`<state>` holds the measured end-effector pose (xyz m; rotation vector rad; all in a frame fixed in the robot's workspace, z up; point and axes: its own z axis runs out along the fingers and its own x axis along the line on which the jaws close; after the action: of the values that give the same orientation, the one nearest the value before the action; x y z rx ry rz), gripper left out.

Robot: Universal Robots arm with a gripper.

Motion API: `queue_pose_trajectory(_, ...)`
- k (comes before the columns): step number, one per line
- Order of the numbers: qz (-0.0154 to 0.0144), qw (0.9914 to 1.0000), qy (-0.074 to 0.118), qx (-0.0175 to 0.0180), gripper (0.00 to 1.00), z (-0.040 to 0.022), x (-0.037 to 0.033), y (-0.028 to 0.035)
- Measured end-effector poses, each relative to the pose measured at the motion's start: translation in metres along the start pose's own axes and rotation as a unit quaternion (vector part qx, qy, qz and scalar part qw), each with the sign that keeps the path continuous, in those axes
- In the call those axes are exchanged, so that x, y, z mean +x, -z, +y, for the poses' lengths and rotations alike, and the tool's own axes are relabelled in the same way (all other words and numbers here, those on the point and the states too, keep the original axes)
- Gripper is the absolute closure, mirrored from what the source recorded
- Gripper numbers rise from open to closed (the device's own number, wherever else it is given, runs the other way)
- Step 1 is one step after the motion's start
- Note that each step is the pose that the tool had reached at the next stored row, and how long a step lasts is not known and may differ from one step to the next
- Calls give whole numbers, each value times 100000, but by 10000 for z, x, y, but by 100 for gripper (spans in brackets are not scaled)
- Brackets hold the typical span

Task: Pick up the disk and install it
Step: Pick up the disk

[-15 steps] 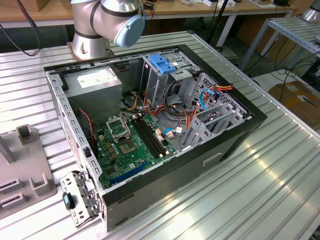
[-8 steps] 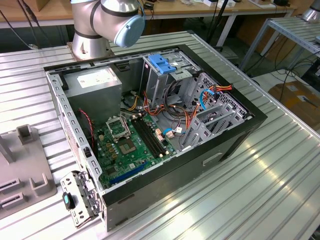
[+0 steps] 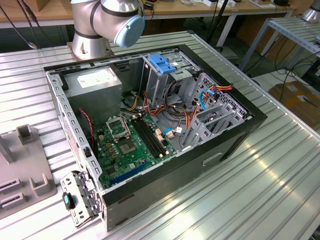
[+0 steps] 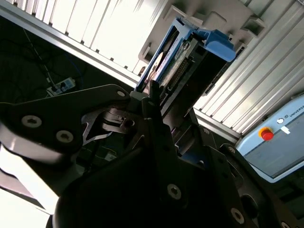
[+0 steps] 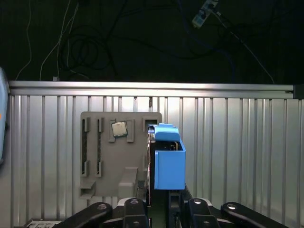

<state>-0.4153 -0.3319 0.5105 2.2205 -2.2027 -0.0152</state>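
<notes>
An open computer case (image 3: 165, 187) is lying on its side on the ribbed metal table (image 3: 260, 190), exposing a green motherboard (image 3: 127, 150), a grey power supply (image 3: 95, 85) and a blue latch piece (image 3: 162, 63). Beside it, a grey fixture tray (image 5: 107, 166) is carrying a small square chip (image 5: 118, 128).

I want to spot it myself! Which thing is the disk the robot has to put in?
In the first wrist view, find the ribbed metal table, then the flat grey holder on it. The disk shows at the holder's edge, in the gripper. It is bright blue; its neighbours are grey.
</notes>
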Motion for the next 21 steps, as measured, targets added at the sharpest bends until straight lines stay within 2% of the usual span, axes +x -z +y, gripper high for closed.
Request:
queue_pose_trajectory(6, 1, 100000, -1, -3, 65, 0, 0, 1)
queue_pose_trajectory(7, 19, 100000, 0, -10, 65, 0, 0, 16)
queue_pose_trajectory(9, 86, 100000, -2, -5, 65, 2, 0, 99)
queue_pose_trajectory(12, 107, 100000, -4, -6, 65, 3, 0, 190)
queue_pose_trajectory(15, 105, 100000, -6, -1, 65, -7, 0, 190)
queue_pose_trajectory(16, 107, 100000, -5, -1, 65, -23, 0, 190)
queue_pose_trajectory(18, 104, 100000, -5, 2, 65, -164, 2, 192)
queue_pose_trajectory(21, 108, 100000, -5, -6, 65, -311, 3, 195)
